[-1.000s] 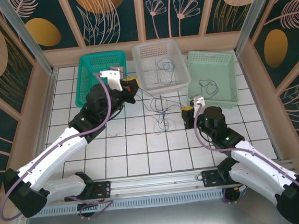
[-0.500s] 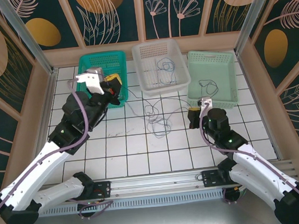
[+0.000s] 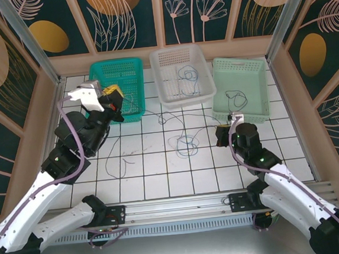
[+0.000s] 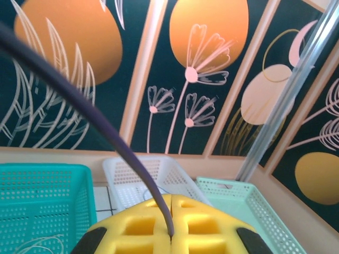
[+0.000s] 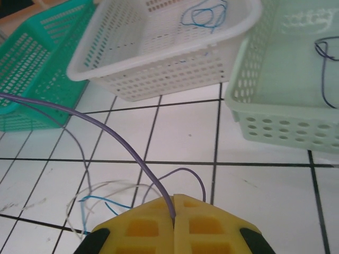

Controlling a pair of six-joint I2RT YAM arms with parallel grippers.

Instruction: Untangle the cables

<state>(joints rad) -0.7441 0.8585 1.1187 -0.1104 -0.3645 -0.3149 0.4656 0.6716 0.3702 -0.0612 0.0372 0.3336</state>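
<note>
The work stands at the pulling-apart step: the left gripper [image 4: 170,236], its yellow padded jaws pressed together, clamps a thin cable [image 4: 119,148] and hangs just beside the teal-green perforated plastic basket [image 3: 116,62], while the right gripper [image 5: 174,212], likewise clenched, pinches a thin purple strand [image 5: 143,164] low over the white tiled table [image 3: 156,181], near the mint-green perforated basket [image 3: 238,60]. Whether both hold one cable I cannot tell. The loose knot of grey-white and blue cables [image 3: 184,143] lies on the tiles between the two grippers, in front of the white perforated basket [image 3: 207,70], which holds a blue one. Next, I judge, the strand needs a slow, steady draw away from the knot, watching that loops slip free rather than tighten, then a drop into a basket
</note>
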